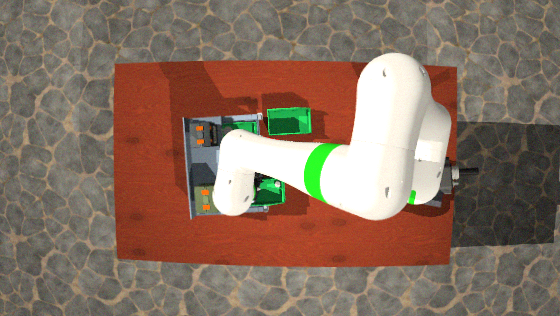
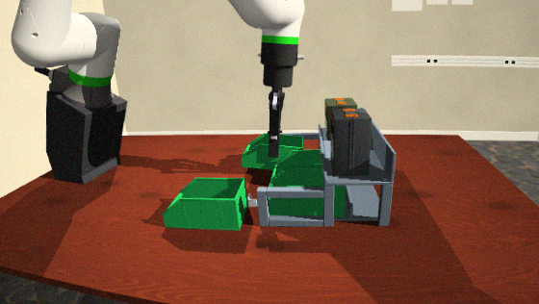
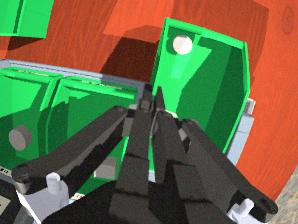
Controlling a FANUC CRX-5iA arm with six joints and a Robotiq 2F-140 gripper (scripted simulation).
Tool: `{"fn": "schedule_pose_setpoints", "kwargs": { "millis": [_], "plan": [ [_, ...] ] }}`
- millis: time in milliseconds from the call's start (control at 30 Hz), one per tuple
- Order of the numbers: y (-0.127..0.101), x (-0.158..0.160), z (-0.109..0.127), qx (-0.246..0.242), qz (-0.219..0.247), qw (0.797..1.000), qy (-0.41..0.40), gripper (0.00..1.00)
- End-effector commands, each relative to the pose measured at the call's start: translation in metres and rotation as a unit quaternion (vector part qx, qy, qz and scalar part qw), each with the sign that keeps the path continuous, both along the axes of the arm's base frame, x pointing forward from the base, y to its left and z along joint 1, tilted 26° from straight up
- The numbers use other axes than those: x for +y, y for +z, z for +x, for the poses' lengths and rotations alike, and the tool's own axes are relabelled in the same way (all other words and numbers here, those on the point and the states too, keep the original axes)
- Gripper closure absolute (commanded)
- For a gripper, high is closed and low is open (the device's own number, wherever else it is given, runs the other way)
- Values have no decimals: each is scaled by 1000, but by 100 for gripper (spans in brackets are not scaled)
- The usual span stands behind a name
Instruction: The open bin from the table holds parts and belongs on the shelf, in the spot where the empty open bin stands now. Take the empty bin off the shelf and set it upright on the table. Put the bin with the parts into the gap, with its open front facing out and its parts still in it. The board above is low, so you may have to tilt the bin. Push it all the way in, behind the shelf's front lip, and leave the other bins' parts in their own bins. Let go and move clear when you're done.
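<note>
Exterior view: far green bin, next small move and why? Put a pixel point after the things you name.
I'd ease the far green bin (image 1: 272, 196) (image 2: 255, 156) (image 3: 215, 95) slightly toward the shelf's back, keeping it steady: it juts beyond the front lip (image 3: 115, 78), open front outward, with a white part (image 1: 278, 184) (image 3: 182, 45) inside, and the claw (image 2: 273, 155) (image 3: 150, 95) is at its side wall.
</note>
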State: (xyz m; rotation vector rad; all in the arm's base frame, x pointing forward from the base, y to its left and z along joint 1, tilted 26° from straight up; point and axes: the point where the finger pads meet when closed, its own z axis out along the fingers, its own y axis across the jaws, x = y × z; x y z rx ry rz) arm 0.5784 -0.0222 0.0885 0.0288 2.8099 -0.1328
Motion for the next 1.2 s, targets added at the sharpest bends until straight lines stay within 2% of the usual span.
{"fn": "schedule_pose_setpoints", "kwargs": {
  "millis": [0, 1167],
  "plan": [
    [1, 0, 0, -1, 0, 1000, 0, 90],
    [4, 0, 8, -6, 0, 1000, 0, 90]
  ]
}}
